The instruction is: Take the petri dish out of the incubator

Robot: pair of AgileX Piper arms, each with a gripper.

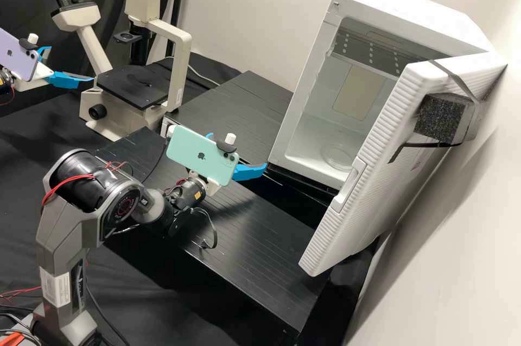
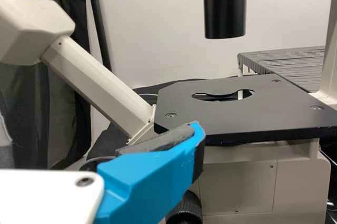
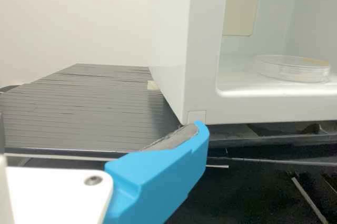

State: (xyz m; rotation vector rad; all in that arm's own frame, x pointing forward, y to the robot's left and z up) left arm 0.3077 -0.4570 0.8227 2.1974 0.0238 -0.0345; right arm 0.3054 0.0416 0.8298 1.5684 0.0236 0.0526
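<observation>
- See the clear round dish (image 1: 337, 157) lying flat on the floor inside the incubator (image 1: 412, 4), with nothing gripping it.
- Find the incubator's white door (image 1: 380, 172) swung wide, with a dark foam block (image 1: 438, 118) strapped to its outer side.
- Spot the right pincer (image 1: 239, 150) outside, near the incubator's lower front corner, released and empty, fingers apart; can't fairly say from this angle whether touching that corner or just beside it.
- See the left pincer (image 1: 71, 63) near the microscope (image 1: 182, 63), well apart from the incubator, also released, with fingers parted and nothing between them.
- Notice a green phone (image 1: 198, 158) mounted above the right pincer and a purple phone (image 1: 16, 58) above the left.
- See the black slatted table (image 1: 244, 221) below the right pincer.
</observation>
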